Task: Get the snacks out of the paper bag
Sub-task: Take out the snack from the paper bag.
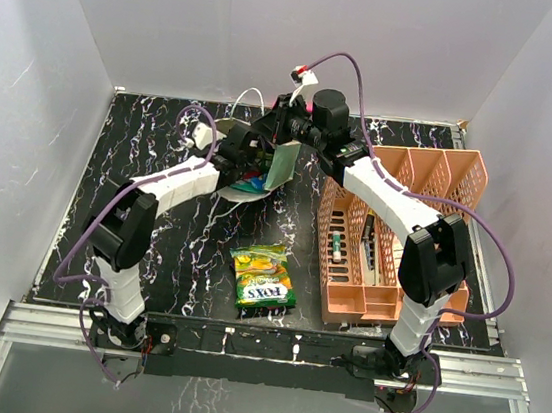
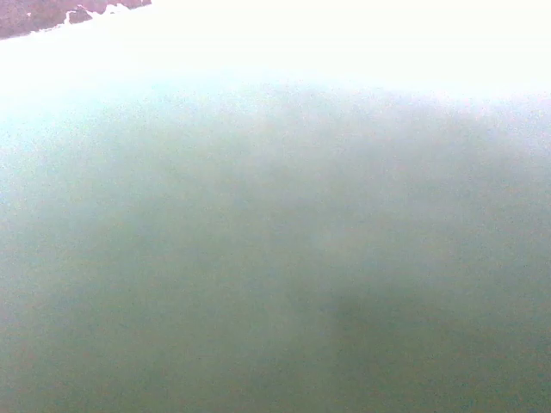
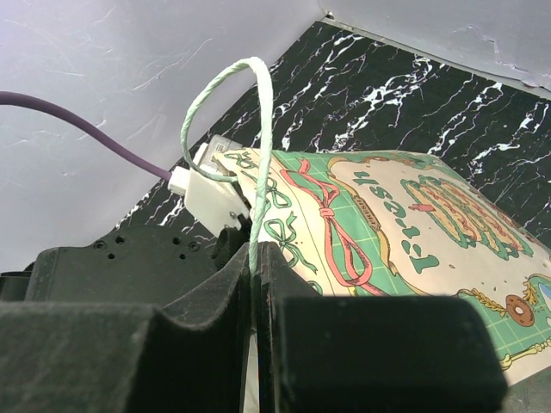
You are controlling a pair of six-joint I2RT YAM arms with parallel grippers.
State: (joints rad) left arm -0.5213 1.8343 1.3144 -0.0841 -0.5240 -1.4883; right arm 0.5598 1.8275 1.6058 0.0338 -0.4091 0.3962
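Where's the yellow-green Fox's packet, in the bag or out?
Out: the packet lies flat on the table, apart from the paper bag.

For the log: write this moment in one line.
right tool: shut on cord handle | left tool: shut in paper bag | yellow-green packet: on table

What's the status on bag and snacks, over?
Right jaws shut on bag handle. Left jaws shut inside bag, catch unseen. One snack out. Basket aside, right.
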